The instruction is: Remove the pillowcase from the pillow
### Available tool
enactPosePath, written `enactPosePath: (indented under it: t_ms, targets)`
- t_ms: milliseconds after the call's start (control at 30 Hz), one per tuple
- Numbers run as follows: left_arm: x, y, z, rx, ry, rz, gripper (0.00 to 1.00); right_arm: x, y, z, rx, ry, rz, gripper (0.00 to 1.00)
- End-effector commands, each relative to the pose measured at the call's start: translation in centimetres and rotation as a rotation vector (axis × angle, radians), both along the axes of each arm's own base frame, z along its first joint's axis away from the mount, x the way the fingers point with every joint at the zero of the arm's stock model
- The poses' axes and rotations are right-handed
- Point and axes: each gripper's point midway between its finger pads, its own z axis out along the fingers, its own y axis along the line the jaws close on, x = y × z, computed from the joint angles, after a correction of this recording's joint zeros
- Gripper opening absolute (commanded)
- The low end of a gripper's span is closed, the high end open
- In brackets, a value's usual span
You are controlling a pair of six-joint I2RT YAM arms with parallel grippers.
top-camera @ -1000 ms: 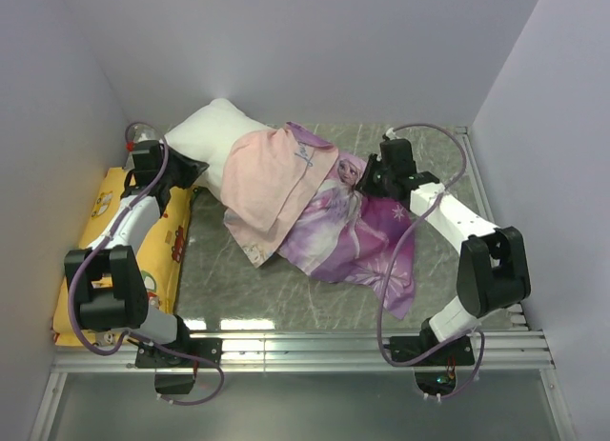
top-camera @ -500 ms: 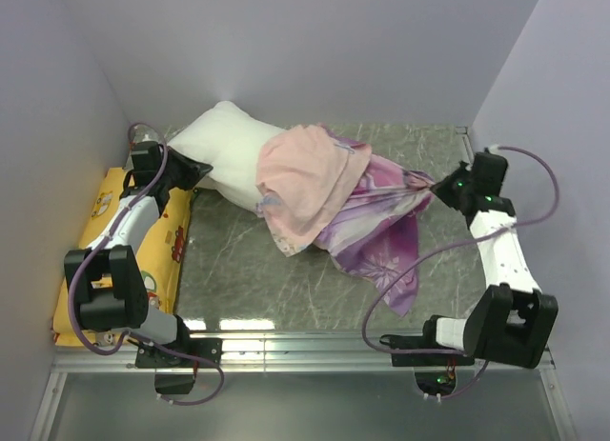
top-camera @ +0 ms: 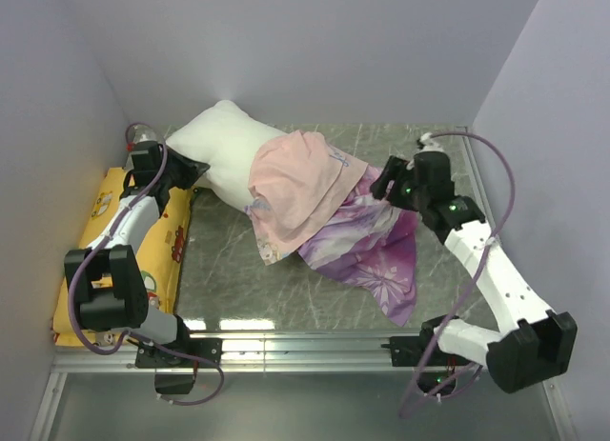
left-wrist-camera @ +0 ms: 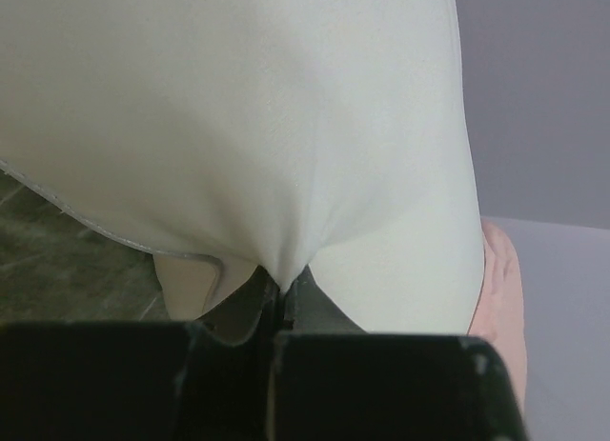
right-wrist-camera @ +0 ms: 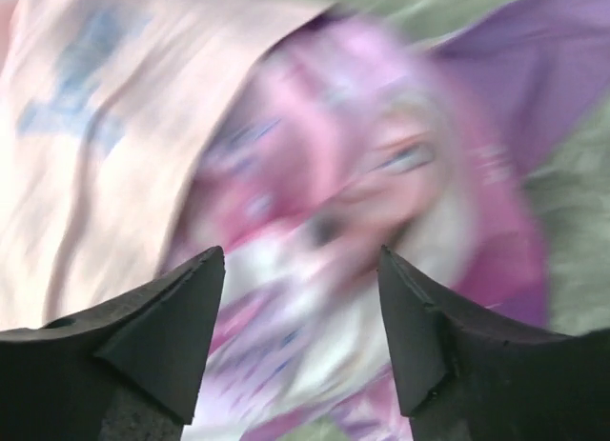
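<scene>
1. The white pillow lies on the table at about 11 o'clock from the middle of the top view
2. Its plump end points to 10 o'clock, and its other end is hidden under the pillowcase
3. The pillowcase is partly turned inside out: the plain pale pink side is bunched up over the pillow's end, near the middle of the table
4. The purple side with white snowflakes spreads flat from there toward 4 o'clock
5. The left gripper sits at the pillow's 9 o'clock edge
6. In the left wrist view its two fingers are pressed together on a fold of the white pillow cloth, so it is pinching the pillow
7. The right gripper is at the 2 o'clock side of the pillowcase
8. In the right wrist view its fingers are spread wide apart over the princess picture, which is blurry
9. I cannot tell if the fingers touch the cloth
10. A yellow cushion lies along the 9 o'clock side of the table, under the left arm
</scene>
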Motion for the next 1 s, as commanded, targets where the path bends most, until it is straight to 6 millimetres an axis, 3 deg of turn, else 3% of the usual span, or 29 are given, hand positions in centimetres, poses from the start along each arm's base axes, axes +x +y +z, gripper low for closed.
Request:
enactPosePath:
  t_ms: [0, 33, 100, 133, 267, 433, 500, 600, 633, 667, 700, 767, 800, 900, 933, 967]
  targets:
    - [1.4, 0.7, 1.8, 0.045, -0.096, 0.044, 0.01, -2.7, 2.6, 1.5, -0.080, -0.061, 0.073, 0.75]
    - [1.5, 0.5, 1.8, 0.044, -0.098, 0.041, 0.01, -4.0, 5.1, 1.2, -0.079, -0.062, 0.154, 0.77]
    - [1.6, -0.1, 1.9, 0.048, -0.099, 0.033, 0.00, -6.0, 7.6, 0.1, -0.072, -0.049, 0.228, 0.78]
    - [1.7, -0.1, 1.8, 0.052, -0.096, 0.036, 0.00, -7.8, 9.8, -0.1, -0.074, -0.052, 0.300, 0.79]
    - [2.0, -0.7, 1.9, 0.044, -0.098, 0.034, 0.01, -9.9, 12.7, -2.5, -0.086, -0.016, 0.349, 0.81]
    - [2.3, -1.4, 2.6, 0.046, -0.104, 0.025, 0.00, -9.8, 13.4, -6.6, -0.187, 0.068, 0.342, 0.79]
    - [2.6, -1.3, 3.1, 0.055, -0.109, 0.026, 0.00, -9.9, 12.6, -7.7, -0.217, 0.088, 0.324, 0.71]
    - [3.1, -1.0, 4.0, 0.071, -0.118, 0.034, 0.00, -10.3, 10.5, -8.0, -0.254, 0.085, 0.274, 0.29]
    - [3.3, -0.7, 4.2, 0.071, -0.119, 0.039, 0.01, -10.4, 9.7, -7.1, -0.249, 0.060, 0.251, 0.07]
    - [3.5, -0.5, 4.1, 0.066, -0.113, 0.042, 0.01, -10.5, 8.8, -6.8, -0.257, 0.055, 0.233, 0.00]
    - [3.8, -0.2, 4.8, 0.064, -0.126, 0.046, 0.00, -10.8, 7.5, -6.8, -0.272, 0.064, 0.206, 0.00]
    - [4.3, 0.8, 5.0, 0.054, -0.124, 0.066, 0.00, -10.9, 5.0, -4.8, -0.257, 0.016, 0.133, 0.00]
    - [4.7, 1.2, 5.8, 0.052, -0.137, 0.068, 0.01, -11.1, 2.8, -4.5, -0.270, 0.027, 0.075, 0.00]
    - [5.4, 2.9, 6.2, 0.049, -0.126, 0.092, 0.01, -11.8, -1.6, -1.0, -0.226, -0.056, -0.031, 0.00]
    - [5.7, 3.3, 6.1, 0.050, -0.120, 0.099, 0.01, -12.0, -4.3, 1.0, -0.210, -0.115, -0.117, 0.00]
    - [6.1, 3.9, 6.4, 0.054, -0.120, 0.106, 0.00, -12.5, -5.5, 2.7, -0.200, -0.151, -0.154, 0.00]
